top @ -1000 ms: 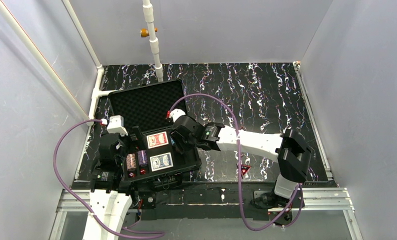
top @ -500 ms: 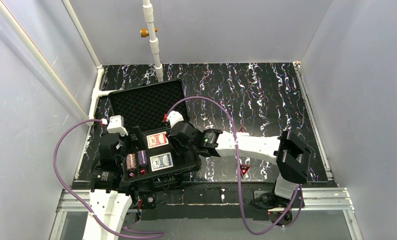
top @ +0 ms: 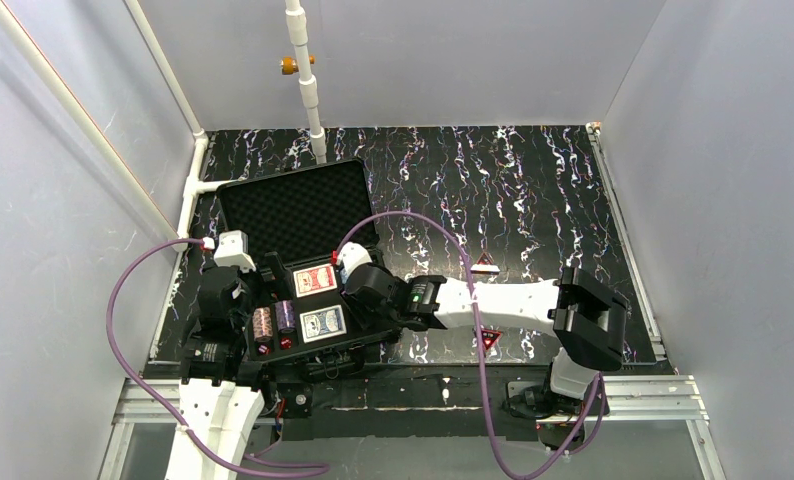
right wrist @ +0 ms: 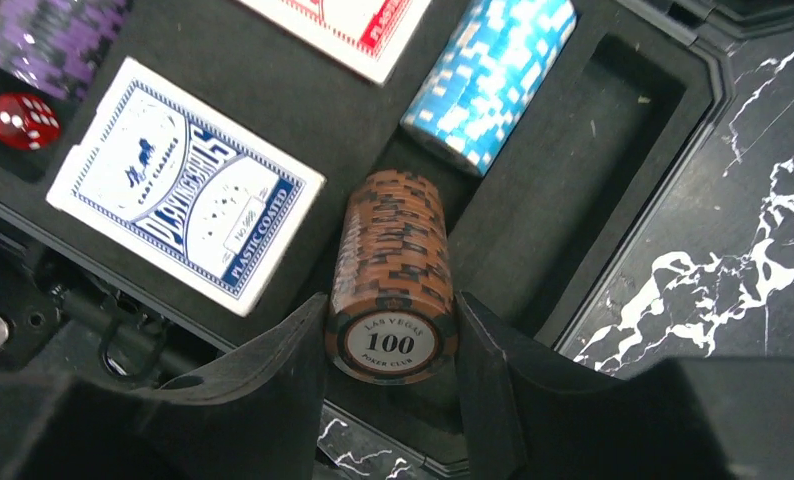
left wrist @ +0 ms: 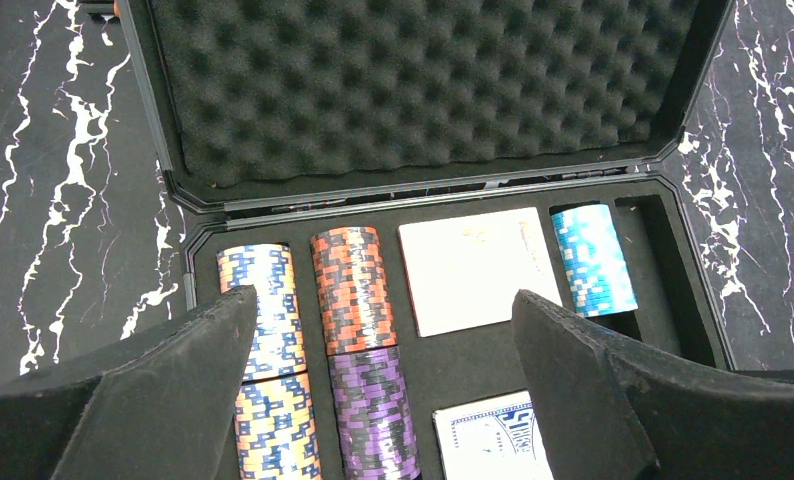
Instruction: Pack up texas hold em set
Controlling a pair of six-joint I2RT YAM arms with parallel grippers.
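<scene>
While left end effector [left wrist: 383,312] gapes, right end effector [right wrist: 393,322] clamps brown striped chip stack [right wrist: 394,245].

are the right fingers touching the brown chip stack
Touching. The right wrist view shows both right fingers pressed against opposite sides of the brown chip stack, with no gap on either side.

I see left pincer [left wrist: 385,305] spread wide, hovering over open black case [left wrist: 178,190]. Foam lid [left wrist: 413,90] laid back. Tray holds orange-blue chip stack [left wrist: 258,295], red chip stack [left wrist: 351,290], purple chip stack [left wrist: 373,410], light-blue chip stack [left wrist: 593,258], pale deck [left wrist: 473,270], blue deck [left wrist: 493,440].
</scene>
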